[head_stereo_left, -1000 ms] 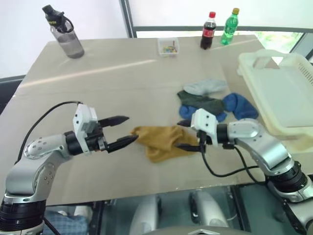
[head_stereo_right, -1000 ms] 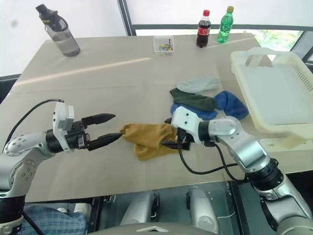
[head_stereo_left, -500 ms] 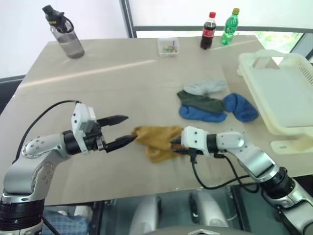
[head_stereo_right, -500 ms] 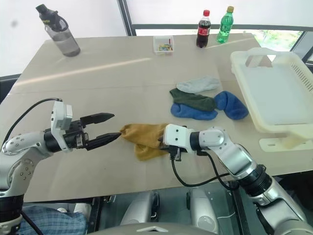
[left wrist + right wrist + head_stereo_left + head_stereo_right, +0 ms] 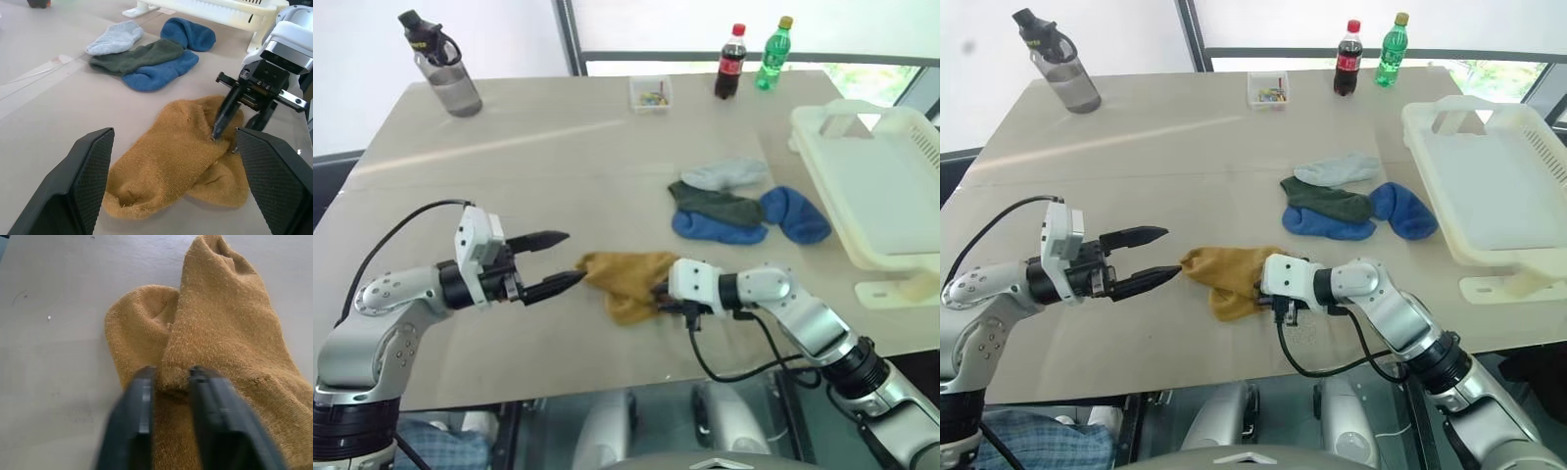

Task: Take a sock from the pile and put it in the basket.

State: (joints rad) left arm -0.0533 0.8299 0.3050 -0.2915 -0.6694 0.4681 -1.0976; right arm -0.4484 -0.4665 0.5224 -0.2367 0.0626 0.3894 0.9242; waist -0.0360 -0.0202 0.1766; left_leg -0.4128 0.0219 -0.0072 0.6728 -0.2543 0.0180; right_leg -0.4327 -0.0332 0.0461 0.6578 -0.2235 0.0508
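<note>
- Right gripper (image 5: 658, 297) low at the near part of the desk (image 5: 558, 147), jaws slightly open at a fold of the mustard sock (image 5: 625, 279) at its edge.
- Sock lying flat and crumpled on the desk, between both grippers.
- Left gripper (image 5: 562, 261) just beside the other end of the sock, jaws spread wide, holding nothing.
- Pile (image 5: 739, 206) of blue, green and grey socks farther back, apart from the mustard one.
- Basket (image 5: 871, 186) at the right edge of the desk, near the pile.
- Grey bottle (image 5: 443, 67), small clear box (image 5: 650, 93), two drink bottles (image 5: 751, 57) at the far side.
</note>
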